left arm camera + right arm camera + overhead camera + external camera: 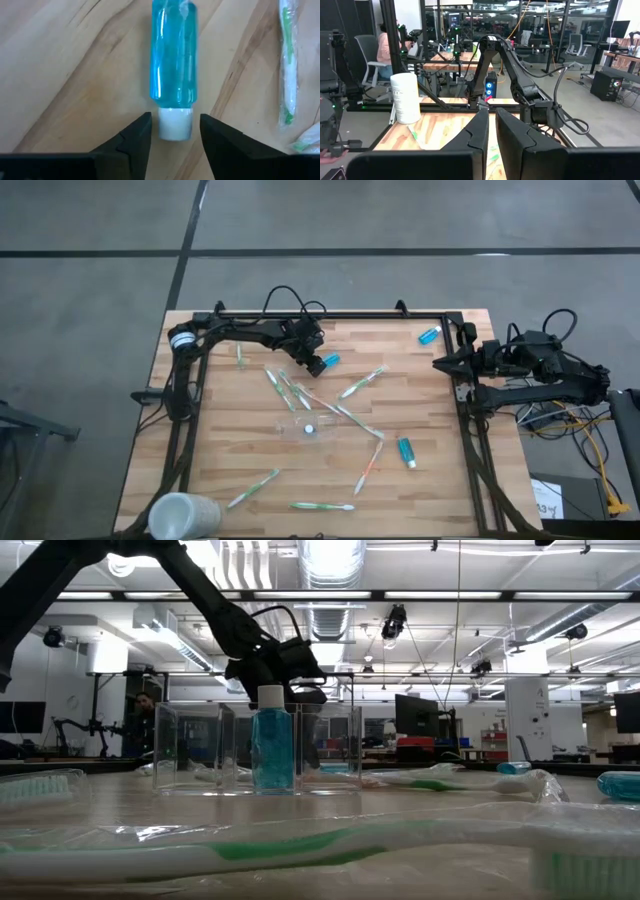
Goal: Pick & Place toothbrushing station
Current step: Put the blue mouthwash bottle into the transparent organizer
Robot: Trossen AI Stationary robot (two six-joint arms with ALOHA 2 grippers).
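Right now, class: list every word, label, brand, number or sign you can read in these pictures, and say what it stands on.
None can be read.
Blue bottle between the open left gripper fingers: no label visible.
Paper sheet beside the table: marks too small to read.
Monitors in the room: too blurred to read.
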